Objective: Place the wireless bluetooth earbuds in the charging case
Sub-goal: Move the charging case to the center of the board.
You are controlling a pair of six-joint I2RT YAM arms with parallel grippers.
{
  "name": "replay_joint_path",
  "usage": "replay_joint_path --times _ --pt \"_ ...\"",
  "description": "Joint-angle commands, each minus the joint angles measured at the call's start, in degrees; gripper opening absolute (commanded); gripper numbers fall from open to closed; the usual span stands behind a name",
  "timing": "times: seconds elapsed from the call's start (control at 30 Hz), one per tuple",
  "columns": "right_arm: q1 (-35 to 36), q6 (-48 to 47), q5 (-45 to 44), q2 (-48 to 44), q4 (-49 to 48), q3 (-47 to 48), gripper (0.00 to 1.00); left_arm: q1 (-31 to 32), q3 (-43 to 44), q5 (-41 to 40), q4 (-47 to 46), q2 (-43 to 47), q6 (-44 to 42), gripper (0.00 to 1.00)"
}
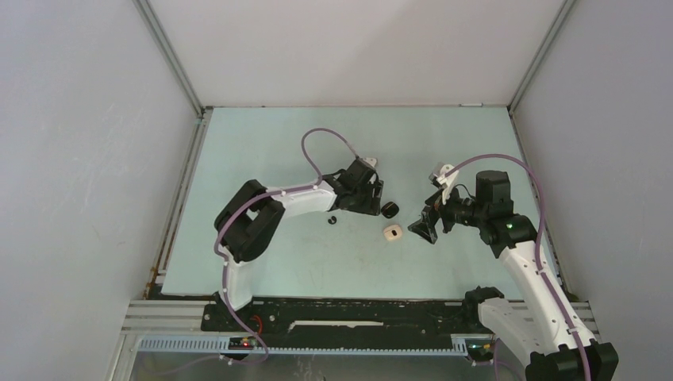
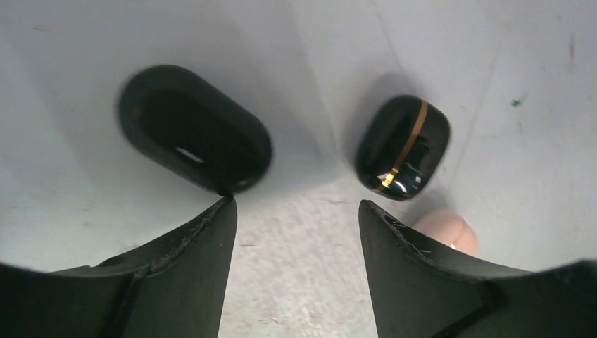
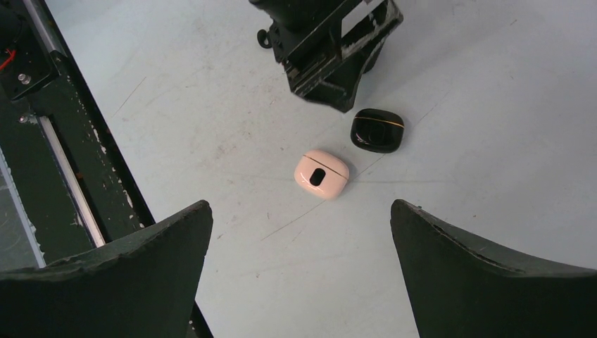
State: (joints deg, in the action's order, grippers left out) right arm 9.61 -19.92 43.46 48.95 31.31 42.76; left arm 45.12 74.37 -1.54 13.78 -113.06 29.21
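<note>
The black case with the gold band point(image 2: 403, 148), at 2 o'clock in the left wrist view, is properly glossy plastic with mirror-like highlights. The plain black case point(image 2: 193, 128) at 10 o'clock is smooth too, with a softer sheen. The pinkish case point(image 3: 321, 174) looks like shiny, smooth plastic. The table point(image 3: 493, 105) is matt, pale, scuffed and scratched. The left gripper point(image 2: 296, 211) has matt black fingers point(image 2: 190, 267) with rough, frayed edges. The right gripper point(image 3: 301, 211) is just as dull. The base frame point(image 3: 70, 120) at 9 o'clock has chipped black paint.

Pale table point(image 1: 262, 143), white walls point(image 1: 79, 159), black rail point(image 1: 397, 311)
</note>
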Motion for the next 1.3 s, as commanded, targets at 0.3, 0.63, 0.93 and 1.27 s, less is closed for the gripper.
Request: replay_joint_path --times 0.3,0.63,0.93,1.27 --pt "-0.4 -0.7 0.2 -1.1 0.1 -0.2 0.99 -1.7 1.3 -4.9 1.7 10.3 -5.8 0.70" --pt "-0.5 -1.1 0.6 -0.6 0.7 -0.2 0.99 -7.5 17.5 -1.6 3.7 -2.5 -5.1 0.72" --pt "-0.7 -1.3 0.7 -0.7 0.9 -0.2 0.99 -8.4 21.0 3.0 4.2 -9.7 -3.7 0.60" --pt "-0.7 -1.3 0.9 -0.3 0.9 -0.2 0.99 -7.5 6.7 6.7 -3.2 -3.7 -1.8 0.43"
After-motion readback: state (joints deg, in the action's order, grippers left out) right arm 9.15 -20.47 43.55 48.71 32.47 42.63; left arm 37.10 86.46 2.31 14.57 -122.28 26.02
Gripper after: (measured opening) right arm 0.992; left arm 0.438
